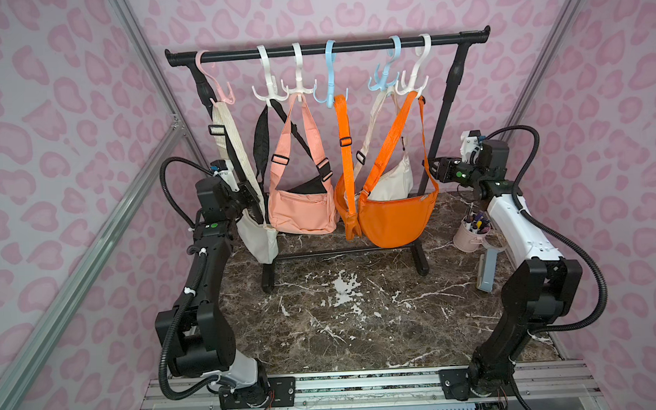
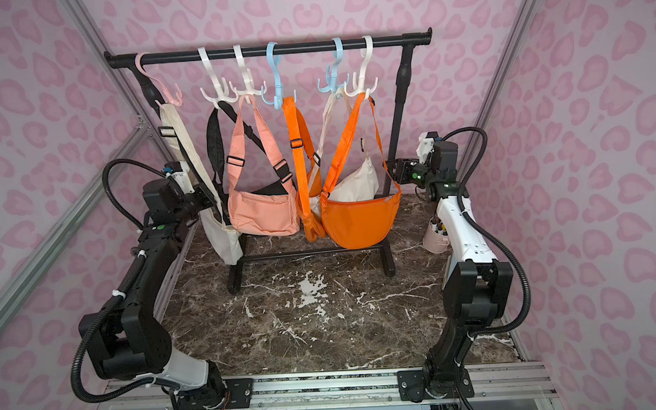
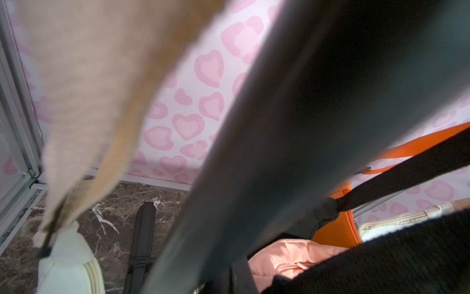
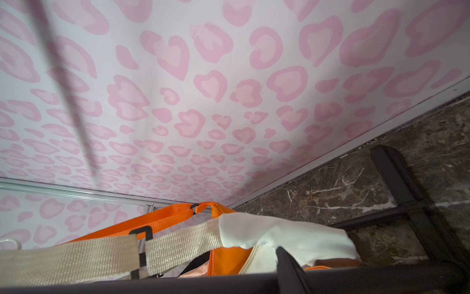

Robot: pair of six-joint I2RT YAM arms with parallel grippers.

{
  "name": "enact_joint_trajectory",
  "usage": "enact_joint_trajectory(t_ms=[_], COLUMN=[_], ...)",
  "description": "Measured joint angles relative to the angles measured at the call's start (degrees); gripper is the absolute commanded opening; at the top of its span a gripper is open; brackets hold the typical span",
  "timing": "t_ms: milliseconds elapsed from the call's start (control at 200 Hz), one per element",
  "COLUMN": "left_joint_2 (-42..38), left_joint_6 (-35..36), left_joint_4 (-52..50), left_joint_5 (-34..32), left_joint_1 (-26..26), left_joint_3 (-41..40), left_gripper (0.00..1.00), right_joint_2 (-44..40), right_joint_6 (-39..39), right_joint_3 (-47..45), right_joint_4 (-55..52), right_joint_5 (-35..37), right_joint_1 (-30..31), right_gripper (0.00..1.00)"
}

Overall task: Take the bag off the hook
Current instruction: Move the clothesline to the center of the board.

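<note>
Left gripper [image 1: 250, 195] is clenched, jaws fully together, at the strap of the cream bag. Both top views place it against the webbing. Whether webbing is pinched between the jaws cannot be confirmed, because blurred cloth fills the left wrist view. Right gripper [image 1: 436, 169] sits at the opposite end of the rack; whether it is released or clenched cannot be told.

1. Table [image 1: 360, 325]: carries the rack [image 1: 313, 48], whose rail runs across above both grippers.
2. Cream bag [image 1: 258, 238]: taken as the task's thing, because the left gripper is on its strap. The body hangs directly below the left gripper.
3. Strap [image 1: 230, 141]: the long axis runs steeply upward from the left gripper, leaning away from the rack's centre, to the pink hook [image 1: 217, 90] on the rail.
4. Governing relation: the hook lies above the left gripper and the load lies below it. Judgement: the strap loop must travel up and clear the open prong before the bag can come away.
5. Arm choice: the left gripper is touching or just beside the strap. The right gripper is well apart from it, beside the orange bag [image 1: 390, 218]. The left arm is nearer.
6. Markings: no brand or writing is legible. A small pale tag [image 1: 424, 198] on the orange bag is too small to read.
</note>
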Motion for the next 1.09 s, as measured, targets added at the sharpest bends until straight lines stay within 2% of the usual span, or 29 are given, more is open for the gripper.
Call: enact_joint_trajectory(t_ms=[445, 540, 605, 640, 670, 740, 825, 1095], left_joint_2=[8.85, 9.16, 9.16, 9.16, 9.14, 8.76, 7.34, 1.75], left_joint_6=[-0.5, -0.83, -0.9, -0.92, -1.09, -1.46, -1.49, -1.9], left_joint_4=[0.02, 0.02, 0.0, -0.04, -0.2, -0.83, -1.84, -2.19], left_joint_5=[0.94, 0.94, 1.16, 1.36, 1.2, 0.44, -1.81, -3.32], left_joint_1=[0.02, 0.02, 0.0, -0.02, -0.02, 0.07, 0.11, 0.52], left_joint_3=[8.2, 8.24, 8.24, 8.31, 8.35, 8.35, 8.17, 3.8], left_gripper=[0.05, 0.16, 0.33, 0.35, 0.43, 0.5, 0.55, 0.56], right_joint_2=[4.24, 4.76, 4.76, 4.76, 4.74, 4.5, 3.82, 0.26], right_joint_6=[0.44, 0.42, 0.37, 0.22, 0.15, -0.24, -0.61, -0.87], right_joint_3=[5.22, 6.23, 6.36, 6.4, 6.45, 6.47, 6.47, 5.99], right_joint_4=[-0.87, -1.77, -2.25, -2.47, -2.78, -3.82, -5.25, -8.44], right_joint_5=[-0.02, 0.0, 0.13, 0.15, 0.2, 0.87, 2.51, 7.37], right_joint_1=[0.07, 0.09, 0.11, 0.13, 0.13, 0.15, 0.09, -0.46], right_gripper=[0.38, 0.38, 0.38, 0.38, 0.38, 0.38, 0.39, 0.39])
